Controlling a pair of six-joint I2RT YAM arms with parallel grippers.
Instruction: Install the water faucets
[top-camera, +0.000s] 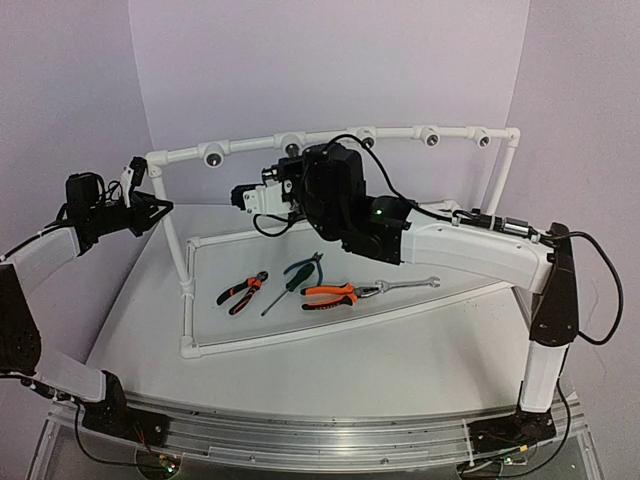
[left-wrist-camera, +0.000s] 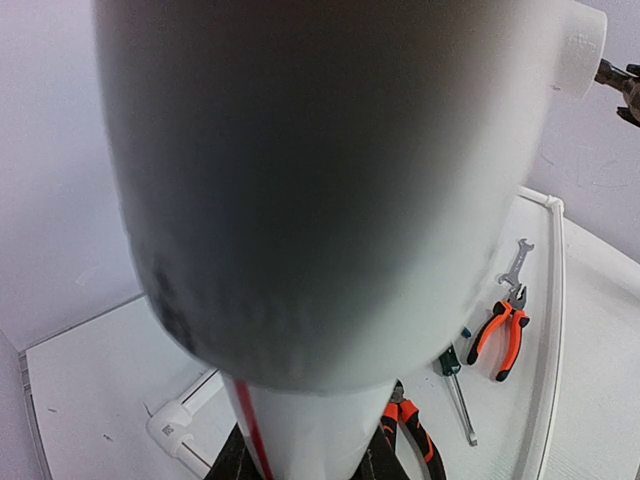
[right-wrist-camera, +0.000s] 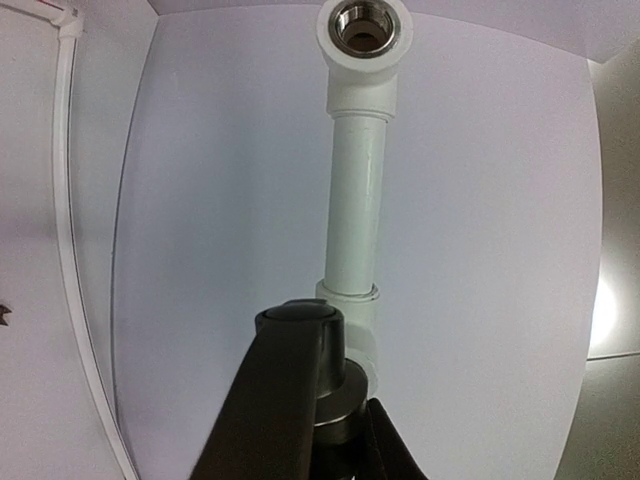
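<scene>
White pipe frame (top-camera: 178, 255) stands on the tabletop (top-camera: 330, 370). Its top rail is lined with tee fittings (top-camera: 213, 155), and their dark sockets show bare in the top view, all but the second from the left, where a tap sits. Judged early: first install under way, all the other sockets left to do.

In the right wrist view the black tap (right-wrist-camera: 318, 372) sits at the near fitting (right-wrist-camera: 352, 332), metal stub end against it. Threaded in or only offered up, cannot tell. The next socket (right-wrist-camera: 362, 25) up the pipe is empty.

Right gripper (right-wrist-camera: 345, 430): jaws look pinched in on the tap, one each side, tap right between them. Left gripper (top-camera: 148, 208): jaws clamped on the frame's left corner post, bracing it, well apart from the tap.

Orange pliers (top-camera: 335, 294) and wrench (top-camera: 405, 286) lie loose on the tabletop inside the frame.
</scene>
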